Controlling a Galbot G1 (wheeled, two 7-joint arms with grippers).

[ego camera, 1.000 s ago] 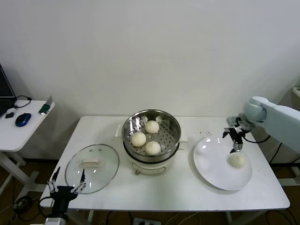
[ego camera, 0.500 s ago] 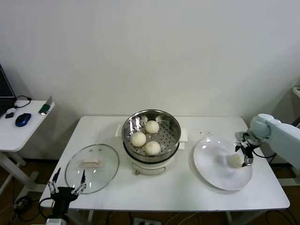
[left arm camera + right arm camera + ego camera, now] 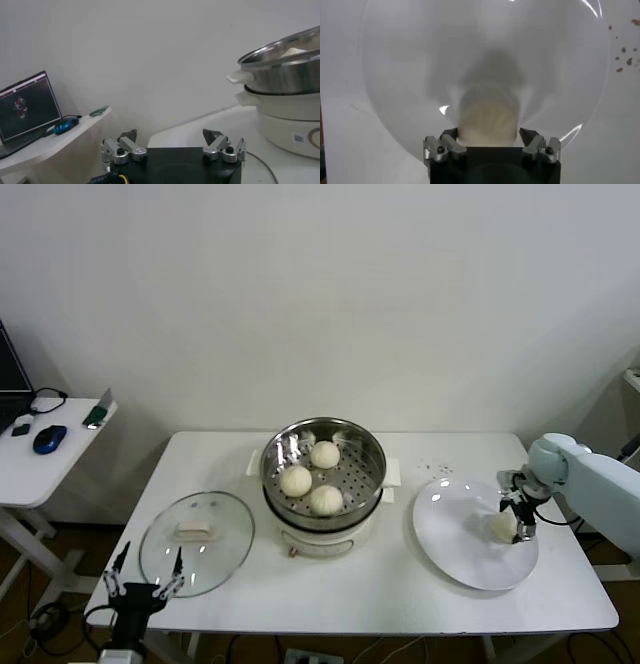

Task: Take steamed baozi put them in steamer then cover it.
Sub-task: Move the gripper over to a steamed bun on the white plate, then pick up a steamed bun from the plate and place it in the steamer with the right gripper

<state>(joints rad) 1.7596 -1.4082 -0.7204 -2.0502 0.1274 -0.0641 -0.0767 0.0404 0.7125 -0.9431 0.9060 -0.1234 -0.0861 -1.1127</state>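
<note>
Head view high, looking down on whole table (image 3: pixel 380 599). Left wrist low off its left front corner, facing steamer (image 3: pixel 287 62). Right wrist close above plate (image 3: pixel 410 75), shared with head.

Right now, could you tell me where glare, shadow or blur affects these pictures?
Right wrist view: the baozi looks soft, its shadow falls across the plate, with glints along the rim. Head view: reflections streak the steamer wall. Left wrist view: everything looks soft.

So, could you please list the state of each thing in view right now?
steamer: uncovered, three baozi inside.
cover: off, flat on the table beside the steamer.
last baozi: on the plate, between the right end effector's fingers.
right end effector: down around the baozi.
left end effector: open, empty, parked by the table's edge.
</note>
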